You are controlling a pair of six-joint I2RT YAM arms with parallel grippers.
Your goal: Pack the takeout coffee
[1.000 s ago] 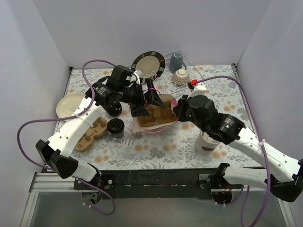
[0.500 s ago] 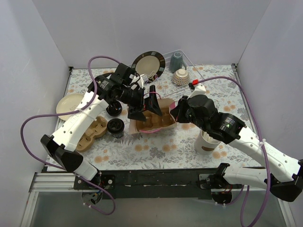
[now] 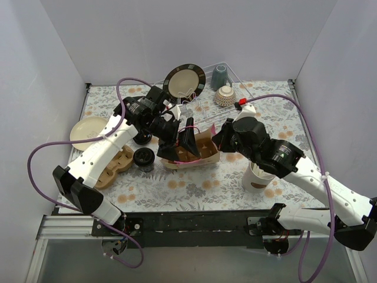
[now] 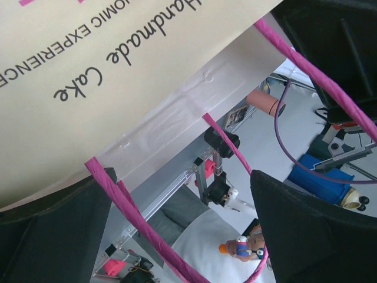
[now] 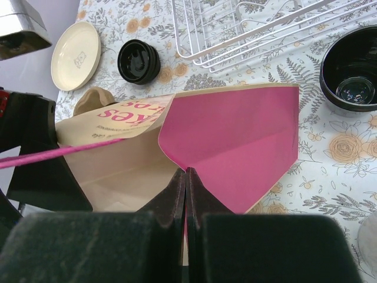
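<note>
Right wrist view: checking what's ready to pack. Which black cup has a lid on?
The lidded cup beside the cream plate, upper left. The other cup, at the right edge, stands open.

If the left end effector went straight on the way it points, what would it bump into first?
Probably the pink handle of the paper bag, looped in front of the open left end effector; depth is hard to judge.

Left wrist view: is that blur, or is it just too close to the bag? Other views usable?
Left wrist: too close, not blurred; the paper bag print reads sharp though upside down, the left fingers are dark silhouettes against a bright background. Right wrist: right fingers dark and soft, bag and table sharp. Top external: even light, soft shadows.
</note>
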